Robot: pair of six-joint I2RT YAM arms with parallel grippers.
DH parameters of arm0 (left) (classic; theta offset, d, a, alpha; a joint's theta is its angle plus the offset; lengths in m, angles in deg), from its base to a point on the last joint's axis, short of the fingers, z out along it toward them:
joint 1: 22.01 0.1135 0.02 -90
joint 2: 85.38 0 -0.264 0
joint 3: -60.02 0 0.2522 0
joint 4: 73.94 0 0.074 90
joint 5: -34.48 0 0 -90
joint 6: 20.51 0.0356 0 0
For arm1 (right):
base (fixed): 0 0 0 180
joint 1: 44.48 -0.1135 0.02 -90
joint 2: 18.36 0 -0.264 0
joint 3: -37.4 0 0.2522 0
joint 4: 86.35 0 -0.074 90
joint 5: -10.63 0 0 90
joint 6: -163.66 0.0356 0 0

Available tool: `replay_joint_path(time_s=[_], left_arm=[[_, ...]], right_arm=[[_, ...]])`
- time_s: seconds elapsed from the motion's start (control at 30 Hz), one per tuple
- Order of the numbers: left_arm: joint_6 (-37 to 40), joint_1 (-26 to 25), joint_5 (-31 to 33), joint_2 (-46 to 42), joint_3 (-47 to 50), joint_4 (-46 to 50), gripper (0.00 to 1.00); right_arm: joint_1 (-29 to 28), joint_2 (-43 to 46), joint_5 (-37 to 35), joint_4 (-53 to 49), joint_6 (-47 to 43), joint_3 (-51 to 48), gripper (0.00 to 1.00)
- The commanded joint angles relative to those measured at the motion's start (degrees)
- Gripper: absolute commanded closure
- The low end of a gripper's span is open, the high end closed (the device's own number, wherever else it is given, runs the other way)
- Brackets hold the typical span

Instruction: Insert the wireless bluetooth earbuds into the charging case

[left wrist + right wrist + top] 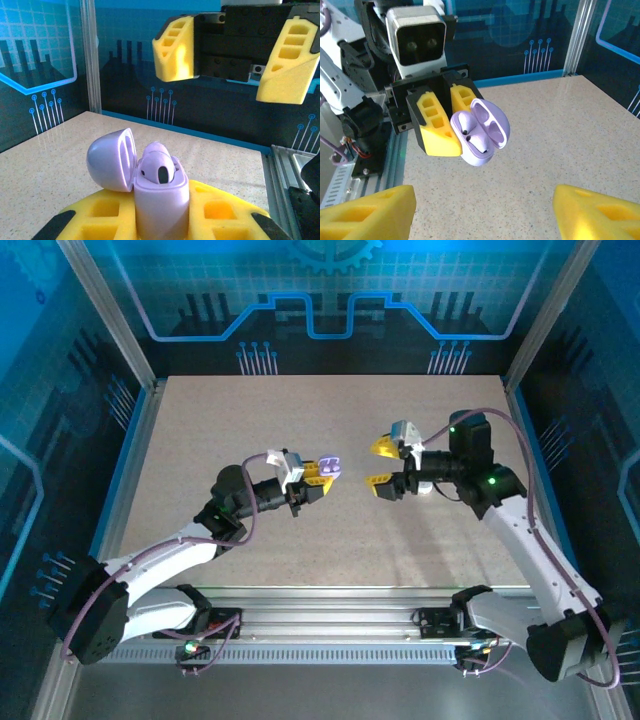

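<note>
One big speckled beige bench [330, 440] takes up the middle of the overhead view, with blue printed walls all around it. The left arm [170, 555] and the right arm [530, 530] both reach in from the near edge and end up facing each other around the centre of the bench, tips near each other but not touching.

The right end effector [381, 466] is wide open with nothing in it. You can see the big gap between its yellow fingers from the left wrist camera [230, 55], and its own camera has the two finger tips far apart at the bottom corners [482, 220].

The left end effector [325, 472] is clamped on the charging case [331, 466], one yellow finger on each side of the lower half [162, 220]. From the right wrist camera the same grip [455, 115] shows the case [480, 132] held up off the bench and tipped toward the right arm.

The case [162, 205] is pale lavender and its lid [112, 160] is flipped open, hanging off to one side on the hinge.

Smallest bit: an earbud [157, 167] is sitting in the case, lavender with a dark oval patch facing the left wrist camera. From the right wrist camera two little dark spots [464, 132] show inside the open case, so it looks like both are seated, but I can't cleanly tell them apart.
</note>
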Motion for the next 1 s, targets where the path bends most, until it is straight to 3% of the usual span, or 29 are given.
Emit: replay_joint_path(time_s=[0.0,0.47,0.97], left_arm=[[1.0,-0.3,-2.5,-1.0,-1.8,-3.1,0.83],[1.2,-0.2,-3.0,-1.7,-1.6,-3.7,0.83],[1.5,-0.3,-3.1,-1.5,-1.7,-3.9,0.83]], right_arm=[[-1.5,-2.3,0.8,-5.0,-5.8,3.1,0.27],[-6.5,-12.8,-1.6,-8.9,-9.8,10.5,0.24],[-9.4,-19.5,1.3,-14.5,-14.3,16.1,0.26]])
